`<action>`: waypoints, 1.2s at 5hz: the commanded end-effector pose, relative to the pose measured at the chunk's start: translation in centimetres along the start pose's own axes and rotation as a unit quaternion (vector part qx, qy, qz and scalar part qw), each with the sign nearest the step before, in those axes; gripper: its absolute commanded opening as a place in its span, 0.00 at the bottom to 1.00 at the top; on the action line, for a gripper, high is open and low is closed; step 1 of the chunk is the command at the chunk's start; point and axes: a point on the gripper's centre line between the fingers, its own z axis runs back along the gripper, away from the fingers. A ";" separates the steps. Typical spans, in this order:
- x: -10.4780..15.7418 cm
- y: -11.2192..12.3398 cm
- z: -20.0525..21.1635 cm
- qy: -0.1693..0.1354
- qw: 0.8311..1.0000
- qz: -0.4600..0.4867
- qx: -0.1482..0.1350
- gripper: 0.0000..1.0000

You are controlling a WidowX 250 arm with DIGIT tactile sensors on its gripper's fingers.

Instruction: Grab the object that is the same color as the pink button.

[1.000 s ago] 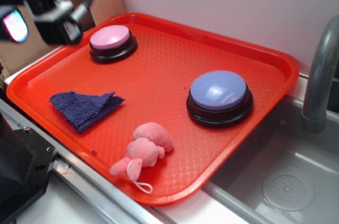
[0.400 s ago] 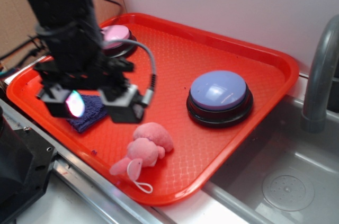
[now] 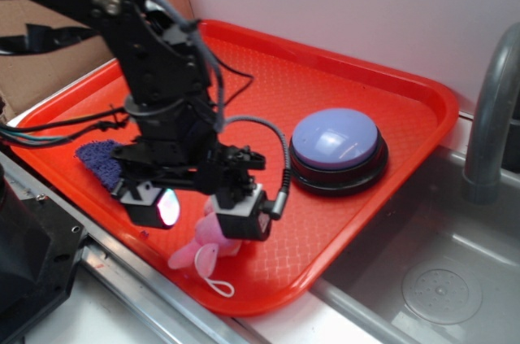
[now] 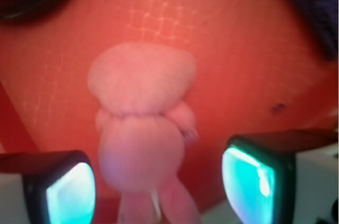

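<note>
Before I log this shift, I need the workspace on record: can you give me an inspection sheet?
Surface: red tray, textured, beside a sink.
Job's things: pink plush toy near the tray's front edge; pink button hidden behind the arm.
Clutter: lavender-blue button; dark blue cloth, partly covered.
Grippers: gripper open, fingers either side of the toy.
Cables: grey cable looping to the wrist.
Surroundings: white wall, grey faucet.

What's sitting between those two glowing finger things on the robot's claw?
The pink plush toy. In the wrist view its body lies in the gap of the open gripper, touching neither finger, on the red tray.
</note>
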 end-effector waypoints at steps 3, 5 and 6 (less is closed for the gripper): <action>1.8 -2.5 -1.1 0.021 1.000 -0.015 -0.005 0.00; 2.3 -2.6 -1.0 0.007 1.000 -0.010 0.009 0.00; 2.5 -2.0 0.0 0.006 0.999 -0.047 0.019 0.00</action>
